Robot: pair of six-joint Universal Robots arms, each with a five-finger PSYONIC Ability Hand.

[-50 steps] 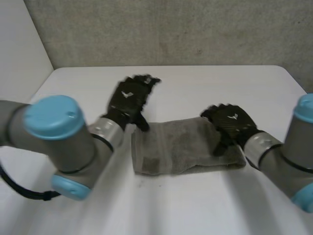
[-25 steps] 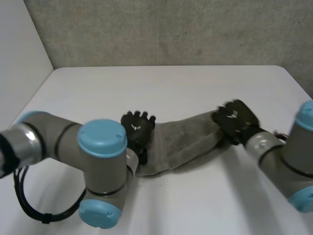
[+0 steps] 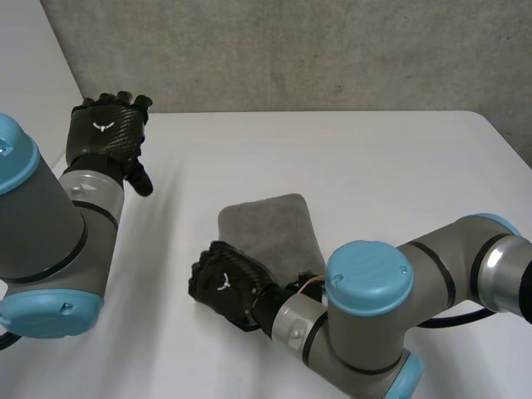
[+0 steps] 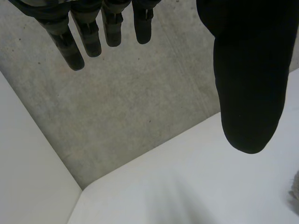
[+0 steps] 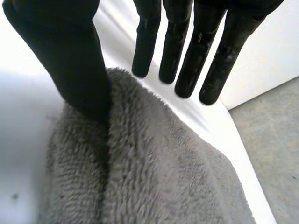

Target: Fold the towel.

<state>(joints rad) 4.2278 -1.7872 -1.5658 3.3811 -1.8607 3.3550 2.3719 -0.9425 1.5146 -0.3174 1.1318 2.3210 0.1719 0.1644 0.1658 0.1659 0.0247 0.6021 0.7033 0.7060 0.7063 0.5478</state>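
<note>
The grey towel [image 3: 270,231] lies folded into a short thick stack near the table's middle. My right hand [image 3: 224,283] rests at the towel's near left edge, with its arm reaching across in front of the stack. In the right wrist view the fingers [image 5: 187,56] are straight above the towel [image 5: 163,177], and the thumb [image 5: 79,60] touches a fold, so this hand is open. My left hand [image 3: 104,137] is raised at the table's far left, away from the towel, with fingers [image 4: 93,32] spread straight and nothing in them.
The white table [image 3: 374,158] has bare room to the right of and behind the towel. A grey wall [image 3: 291,50] runs along its far edge, and a white panel [image 4: 28,154] closes the left side.
My right hand carried the towel's right end over to the left, doubling the cloth. The left hand left the towel's left end and rose to the far left.
</note>
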